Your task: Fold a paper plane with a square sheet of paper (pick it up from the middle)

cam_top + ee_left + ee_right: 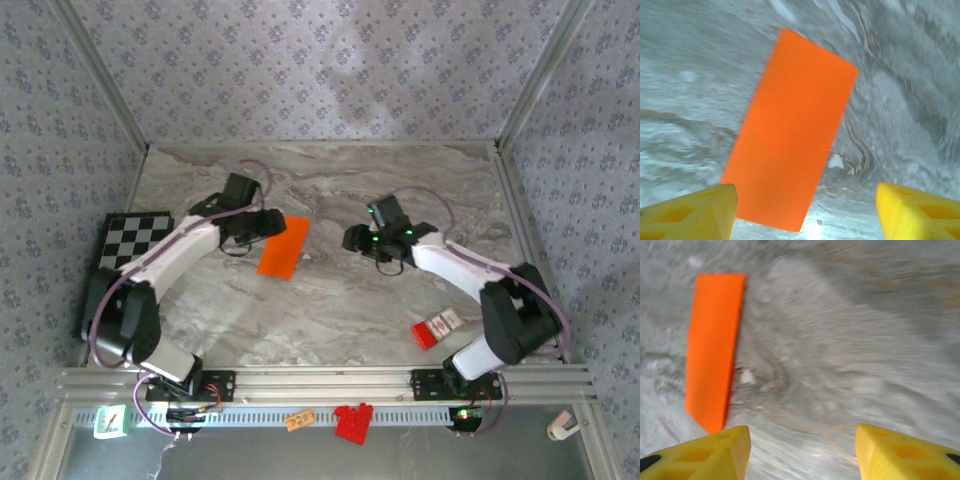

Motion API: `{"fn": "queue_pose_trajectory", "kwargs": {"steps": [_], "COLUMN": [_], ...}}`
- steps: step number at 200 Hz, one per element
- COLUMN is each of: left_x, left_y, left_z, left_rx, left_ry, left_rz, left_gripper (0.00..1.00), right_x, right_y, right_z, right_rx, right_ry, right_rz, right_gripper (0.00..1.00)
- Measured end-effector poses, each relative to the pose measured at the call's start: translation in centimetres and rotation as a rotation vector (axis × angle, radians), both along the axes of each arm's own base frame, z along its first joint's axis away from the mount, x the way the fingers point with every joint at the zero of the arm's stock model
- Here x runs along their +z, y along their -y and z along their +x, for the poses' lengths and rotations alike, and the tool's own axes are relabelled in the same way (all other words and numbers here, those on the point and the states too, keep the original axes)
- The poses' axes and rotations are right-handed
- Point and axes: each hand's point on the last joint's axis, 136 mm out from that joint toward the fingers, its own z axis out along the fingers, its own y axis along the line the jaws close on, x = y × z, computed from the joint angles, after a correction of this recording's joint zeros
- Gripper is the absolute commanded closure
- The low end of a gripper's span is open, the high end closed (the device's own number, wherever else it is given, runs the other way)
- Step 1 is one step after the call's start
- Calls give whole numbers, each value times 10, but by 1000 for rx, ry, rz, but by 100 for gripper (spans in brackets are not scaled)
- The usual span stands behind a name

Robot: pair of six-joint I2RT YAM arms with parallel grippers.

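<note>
The orange sheet of paper [284, 246] lies flat on the marble table [330, 310], folded to a narrow rectangle, left of centre. It fills the middle of the left wrist view as the sheet [790, 130] and appears at the left of the right wrist view as the sheet [714, 347]. My left gripper [262, 224] hovers at the sheet's left edge, open, with yellow fingers [695, 212] spread and nothing between them. My right gripper [355, 239] sits to the right of the sheet, apart from it, also open with its fingers [900, 452] wide.
A black-and-white checkerboard [128, 240] lies at the left edge. A small red-and-white box [437, 327] sits near the right arm's base. A small orange tag [299, 420] and red plastic blocks [352, 421] rest on the front rail. Patterned walls enclose the table.
</note>
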Motion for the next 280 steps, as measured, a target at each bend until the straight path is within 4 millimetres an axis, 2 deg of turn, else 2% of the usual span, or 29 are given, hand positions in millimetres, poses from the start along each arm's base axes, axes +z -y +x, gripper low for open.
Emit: {"fn": "queue_pose_trajectory", "kwargs": {"steps": [17,35,60,79,99,150,189,202,232,253,269,280], "left_x": [-1,-10,-20,-18,-16,-21,-20,-22,-26,-27,-30,-32], "left_y": [-29,-52,-72,-83,-89,-88,-83,-81,-71,-63,-58,-54], "left_z": [-3,-8,-17,-21,-23,-28,-25,-25,-23,-20,-20,-21], "left_rx": [80,149,204,236,252,249,236,231,208,187,179,172], "left_ry": [-2,-30,-56,-54,-45,-63,-59,-72,-86,-89,-96,-101], "left_rz": [-20,-39,-57,-74,-92,-118,-146,-157,-206,-252,-285,-306], "left_gripper": [11,9,7,5,2,0,0,0,0,0,0,0], "right_x": [-3,-4,-12,-24,-38,-69,-73,-74,-77,-75,-65,-50], "right_y": [-42,-85,-137,-164,-177,-174,-164,-154,-112,-90,-85,-86], "right_z": [3,7,9,7,2,-11,-22,-27,-49,-58,-57,-50], "right_rx": [79,148,230,278,308,374,471,515,616,645,623,574], "right_ry": [-7,-8,-24,-51,-91,-181,-183,-168,-153,-150,-130,-90], "right_rz": [14,36,64,69,60,-12,-80,-123,-266,-319,-315,-287], "right_gripper": [43,45,47,47,47,48,49,49,49,48,47,46]}}
